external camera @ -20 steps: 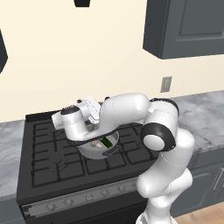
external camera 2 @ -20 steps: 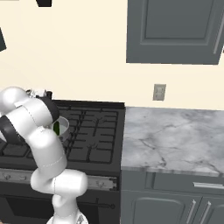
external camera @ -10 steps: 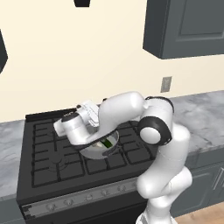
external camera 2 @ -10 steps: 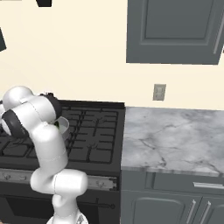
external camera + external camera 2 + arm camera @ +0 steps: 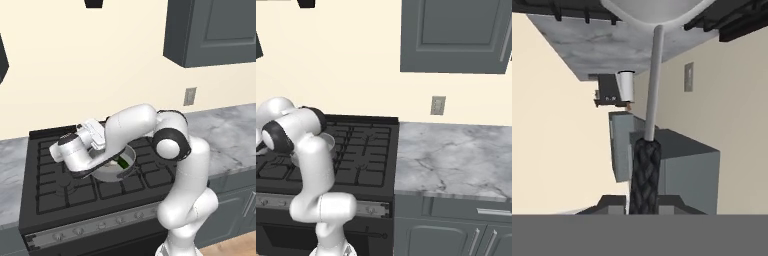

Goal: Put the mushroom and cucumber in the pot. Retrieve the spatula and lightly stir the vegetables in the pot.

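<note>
While the arm folds low across the black stove (image 5: 65, 192) in the left base view, its white hand hangs over the left part of the pot (image 5: 116, 169), which sits on the grates near the middle of the cooktop. Inside the pot, at its right side, there's the cucumber (image 5: 123, 162), a dark green sliver lying against the grey bottom. The mushroom I can't pick out from here; the hand covers much of the pot. Grey marble counter (image 5: 227, 132) runs off to the right of the stove, with a dark wall cabinet (image 5: 215, 30) above it.

Over to the right base view: the arm's elbow stands at the far left, in front of the stove, and a sliver of the pot's pale rim (image 5: 330, 142) peeks out just beside it. The marble counter stretches right, an outlet (image 5: 437, 105) on the cream wall above it.

Now the hand view, rolled hard over: the gripper (image 5: 644, 202) is clamped on the spatula (image 5: 648, 150), jaws closed tight around its black braided handle at the bottom of the picture. The grey shaft runs straight up from there to the pot's pale rounded wall at the top edge, stove grates dark on either side.
</note>
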Tool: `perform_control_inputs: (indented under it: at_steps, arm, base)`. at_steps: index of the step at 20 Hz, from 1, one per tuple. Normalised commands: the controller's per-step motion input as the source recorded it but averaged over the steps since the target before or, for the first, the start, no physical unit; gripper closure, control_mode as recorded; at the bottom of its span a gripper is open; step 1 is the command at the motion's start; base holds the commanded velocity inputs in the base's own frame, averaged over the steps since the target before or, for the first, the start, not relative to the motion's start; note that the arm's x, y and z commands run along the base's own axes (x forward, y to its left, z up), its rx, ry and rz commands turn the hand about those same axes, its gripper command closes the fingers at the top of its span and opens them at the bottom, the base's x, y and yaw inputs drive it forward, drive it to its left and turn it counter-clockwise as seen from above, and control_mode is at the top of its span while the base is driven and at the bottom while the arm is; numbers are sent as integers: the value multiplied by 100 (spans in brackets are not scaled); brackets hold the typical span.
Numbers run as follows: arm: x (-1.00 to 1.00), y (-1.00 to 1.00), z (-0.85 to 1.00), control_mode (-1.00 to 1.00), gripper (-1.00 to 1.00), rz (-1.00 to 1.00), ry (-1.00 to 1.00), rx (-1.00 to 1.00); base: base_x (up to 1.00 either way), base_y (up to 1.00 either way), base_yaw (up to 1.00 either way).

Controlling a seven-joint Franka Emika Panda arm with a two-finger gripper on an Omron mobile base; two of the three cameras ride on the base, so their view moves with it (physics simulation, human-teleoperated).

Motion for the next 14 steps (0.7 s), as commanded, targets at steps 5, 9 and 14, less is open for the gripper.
perform_control_inputs:
  at_steps: [5, 9, 14]
  arm:
    - [-38, 31, -12, -100, 100, 0, 2, 1]
    - [-2, -1, 0, -100, 100, 0, 0, 6]
    - [1, -32, 0, -100, 100, 0, 1, 15]
  base:
    - [0, 0, 0]
    - [0, 0, 0]
    - [0, 0, 0]
